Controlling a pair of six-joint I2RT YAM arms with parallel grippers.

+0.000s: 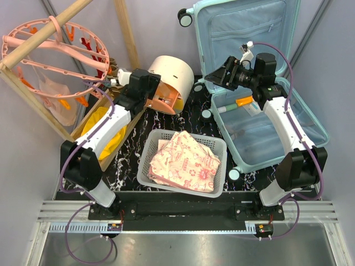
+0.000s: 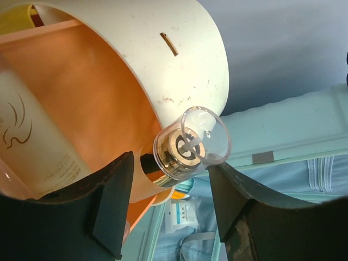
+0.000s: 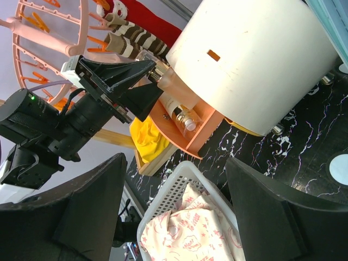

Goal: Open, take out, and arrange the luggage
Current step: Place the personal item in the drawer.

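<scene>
We are observing the luggage (image 1: 255, 144) lying open in the upper right of the top view. Its lid is standing up toward the top edge and is showing a zip pocket, and its base is resting flat at the right side of the black marbled surface (image 1: 194, 113). A slim item with an orange section (image 1: 244, 101) is lying inside the base, near the hinge.

The right pincer (image 3: 176, 160) is hovering above the hinge area and is pointing left. Its fingers are standing wide apart with nothing between them.

To the left of the luggage, the cream-and-orange drawer box (image 1: 172, 72) is sitting on the surface with its orange tray facing lower left. The left pincer (image 2: 171, 163) is positioned at this tray. Its fingers are standing apart, and a bottle with a clear cap and gold collar (image 2: 190, 144) is showing between them. We cannot tell whether the fingers are clamping it. A frosted bottle (image 2: 32, 141) is lying in the tray beside it.

Below the box, at centre frame, a white perforated basket (image 1: 147, 160) is holding a folded floral cloth (image 1: 186, 160). A round pink drying rack (image 1: 50, 55) is occupying the upper left.
</scene>
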